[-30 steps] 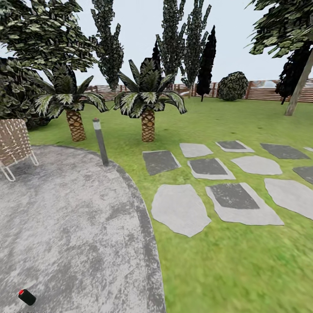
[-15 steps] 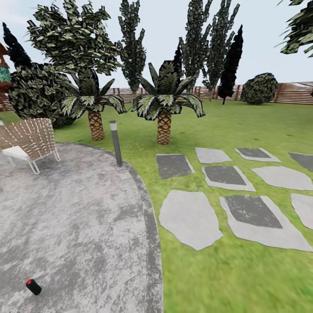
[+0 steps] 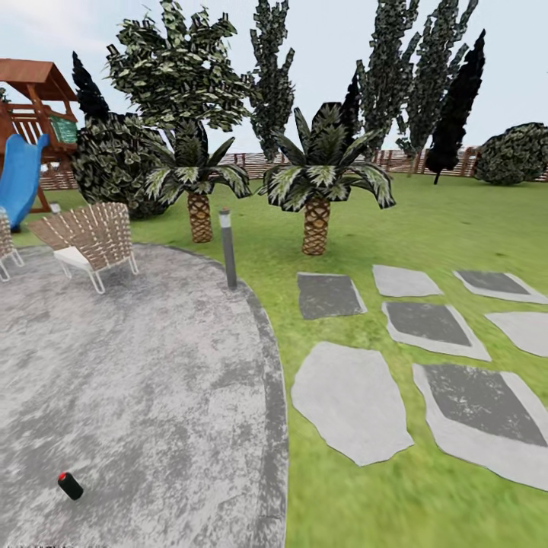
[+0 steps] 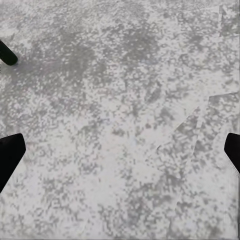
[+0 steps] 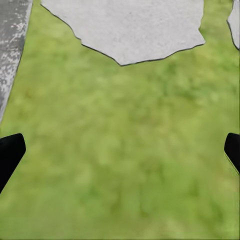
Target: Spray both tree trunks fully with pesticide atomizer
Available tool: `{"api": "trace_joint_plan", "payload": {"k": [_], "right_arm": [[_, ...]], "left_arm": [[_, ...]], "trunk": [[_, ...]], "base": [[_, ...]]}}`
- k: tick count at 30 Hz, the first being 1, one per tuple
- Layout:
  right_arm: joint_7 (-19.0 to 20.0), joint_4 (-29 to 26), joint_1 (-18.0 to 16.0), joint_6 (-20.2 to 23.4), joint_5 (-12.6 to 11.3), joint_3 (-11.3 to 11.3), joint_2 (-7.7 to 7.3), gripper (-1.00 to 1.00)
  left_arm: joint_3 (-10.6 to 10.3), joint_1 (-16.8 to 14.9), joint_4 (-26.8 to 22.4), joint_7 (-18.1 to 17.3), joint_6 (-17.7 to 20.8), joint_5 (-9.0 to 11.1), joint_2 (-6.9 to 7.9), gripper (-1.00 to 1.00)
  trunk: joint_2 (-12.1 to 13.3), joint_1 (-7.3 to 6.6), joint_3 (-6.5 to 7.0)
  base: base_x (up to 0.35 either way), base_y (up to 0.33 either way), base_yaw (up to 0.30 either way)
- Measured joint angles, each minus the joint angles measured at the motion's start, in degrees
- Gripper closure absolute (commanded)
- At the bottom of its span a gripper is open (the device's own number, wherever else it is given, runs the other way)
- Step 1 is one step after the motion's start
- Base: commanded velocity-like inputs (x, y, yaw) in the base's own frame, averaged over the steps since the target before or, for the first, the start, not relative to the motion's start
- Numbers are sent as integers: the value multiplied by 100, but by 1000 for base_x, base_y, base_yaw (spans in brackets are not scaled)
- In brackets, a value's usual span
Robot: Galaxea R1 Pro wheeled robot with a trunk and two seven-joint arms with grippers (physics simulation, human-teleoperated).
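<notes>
Right, from the head camera I've got the small dark pesticide atomizer with its red cap (image 3: 69, 485) standing upright on the mottled grey round paved patio (image 3: 137, 365), low at my left and well apart from everything else. My left wrist camera catches a dark end of the same bottle (image 4: 7, 53) at the edge of its frame, on that same grey paving, and that is a look the head camera cannot give me. The left pincer (image 4: 120, 150) has its two black fingertips spread wide to either edge of the picture, with nothing between them but pavement. The right pincer (image 5: 120, 150) is spread just as wide and empty, over green lawn (image 5: 120, 165), just beside one pale grey stepping stone (image 5: 130, 27).

Counting from the head camera: two low palm-like plants with striped leaves (image 3: 323, 179), one slim grey bollard lamp (image 3: 227, 248) at the patio's edge, one whole woven beige lounge chair (image 3: 91, 240), one wooden play tower with a blue slide (image 3: 27, 144), and seven flat stepping stones (image 3: 350, 399) set in the grass. A brown slatted wooden fence (image 3: 396, 161) runs along the back.
</notes>
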Motion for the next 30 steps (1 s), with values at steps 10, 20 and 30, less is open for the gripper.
{"api": "trace_joint_plan", "payload": {"k": [10, 20, 30], "right_arm": [[3, -9, 0, 0, -2, 0, 0, -100], [4, -9, 0, 0, -1, 0, 0, -100], [4, -5, 0, 0, 0, 0, 0, -100]], "left_arm": [[0, 0, 0, 0, 0, 0, 0, -100], [8, 0, 0, 0, 1, 0, 4, -100], [2, 0, 0, 0, 3, 0, 5, -100]], "trunk": [[0, 0, 0], [0, 0, 0], [0, 0, 0]], "base": [[181, -244, 278], [181, -244, 279], [181, -244, 279]]}}
